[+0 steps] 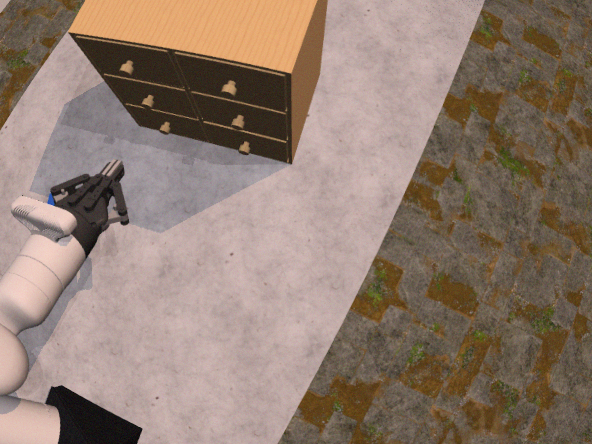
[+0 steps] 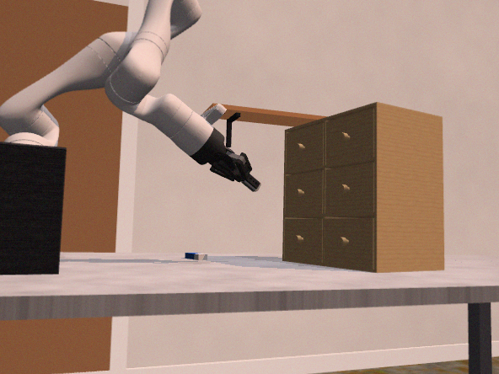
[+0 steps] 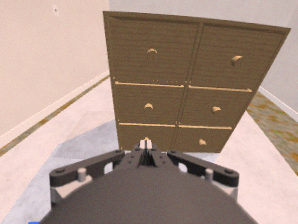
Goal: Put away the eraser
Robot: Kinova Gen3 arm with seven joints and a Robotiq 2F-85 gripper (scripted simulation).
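I see a boxy wood-grain chest [image 2: 408,185] with six dark drawer fronts and small pale knobs, all flush, on the mottled grey table [image 2: 253,291]. My gripper [image 2: 255,185] hangs in the air, fingers pinched together on nothing, angled down toward the chest's front. The eraser [image 2: 195,255], a small flat blue-and-white block, lies on the table beneath the gripper, long axis across the exterior view.

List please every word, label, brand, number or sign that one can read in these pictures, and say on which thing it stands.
None: no view shows any readable text.
The chest: plain wood, and its six drawer fronts carry only knobs.
The eraser: blue and white, no print visible at this size.
The gripper, fingers shut and empty, and the arm: no marking visible.
The black pedestal: blank.
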